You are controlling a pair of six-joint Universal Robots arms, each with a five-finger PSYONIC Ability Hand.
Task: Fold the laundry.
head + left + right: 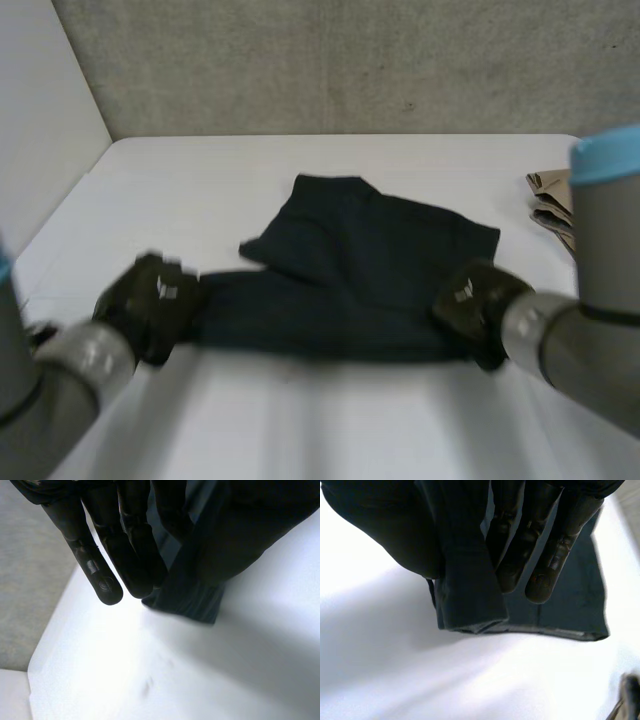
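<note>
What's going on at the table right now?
The robot is folding a dark cloth on the white table. The left hand pinches the cloth's near edge at one end, and the right hand pinches it at the other end. The far part lies rumpled on the table. A tan folded item sits by the right arm, untouched.

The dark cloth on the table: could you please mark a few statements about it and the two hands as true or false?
1. The dark cloth stretches between both hands. True.
2. The left hand hovers well away from the cloth. False: it pinches the cloth's near left end between fingers and thumb.
3. The right hand pinches the cloth's near right end. True.
4. The tan folded item lies on top of the cloth. False: it lies apart from it, by the right edge of the white table.
</note>
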